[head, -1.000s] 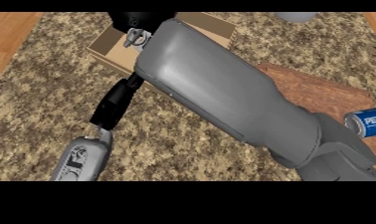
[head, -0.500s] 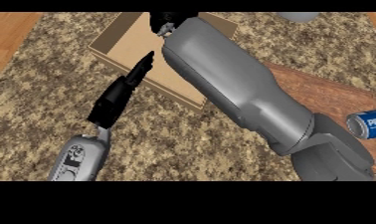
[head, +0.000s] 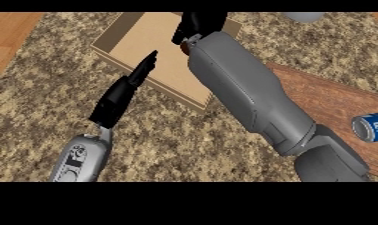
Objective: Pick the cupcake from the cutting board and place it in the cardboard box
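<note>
Granite table (head: 221, 139) carries my box (head: 148, 39), board (head: 325, 99), can (head: 367, 127); right hand (head: 198, 25) curled, contents unclear; left hand (head: 125, 91) straight.

Left hand (head: 125, 89) straight-fingered, right hand (head: 198, 25) curled

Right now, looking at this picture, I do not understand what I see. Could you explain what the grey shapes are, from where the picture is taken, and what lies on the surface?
The camera sits at the robot's head, looking steeply down at a speckled stone counter. The two grey shapes are its forearms, each ending in a black hand. The right hand is curled over an open brown cardboard box, with something small and brown just showing under its fingers, probably the cupcake. The left hand rests open, fingers straight, beside the box. A reddish wooden cutting board lies at the right, with a blue can at its edge.
</note>
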Robot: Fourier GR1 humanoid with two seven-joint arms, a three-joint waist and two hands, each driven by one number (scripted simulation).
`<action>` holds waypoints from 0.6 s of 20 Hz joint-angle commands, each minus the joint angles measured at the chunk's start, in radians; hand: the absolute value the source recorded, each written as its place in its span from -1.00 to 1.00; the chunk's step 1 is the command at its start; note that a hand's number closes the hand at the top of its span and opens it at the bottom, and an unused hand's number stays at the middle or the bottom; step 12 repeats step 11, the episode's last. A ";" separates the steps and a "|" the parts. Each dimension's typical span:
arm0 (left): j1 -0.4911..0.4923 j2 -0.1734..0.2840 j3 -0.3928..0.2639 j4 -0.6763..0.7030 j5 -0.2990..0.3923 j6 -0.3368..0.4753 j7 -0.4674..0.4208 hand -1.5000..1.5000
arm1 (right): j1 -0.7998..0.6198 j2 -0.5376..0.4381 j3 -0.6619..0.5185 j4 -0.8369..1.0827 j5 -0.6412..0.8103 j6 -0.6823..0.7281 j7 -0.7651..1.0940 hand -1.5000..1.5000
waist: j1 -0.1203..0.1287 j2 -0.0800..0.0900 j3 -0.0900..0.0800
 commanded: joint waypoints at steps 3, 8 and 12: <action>-0.006 0.005 0.019 0.012 0.008 -0.002 -0.009 0.00 | 0.041 0.007 -0.019 -0.031 -0.019 -0.344 -0.012 -1.00 | -0.017 -0.005 0.001; 0.041 0.014 0.008 -0.003 -0.009 0.003 -0.021 0.00 | 0.069 0.007 -0.071 -0.119 -0.019 -0.584 -0.050 -1.00 | -0.039 -0.016 0.002; 0.057 0.019 0.031 -0.021 0.007 0.008 -0.007 0.00 | 0.126 0.007 -0.097 -0.171 -0.048 -0.674 -0.084 -1.00 | -0.053 -0.021 0.002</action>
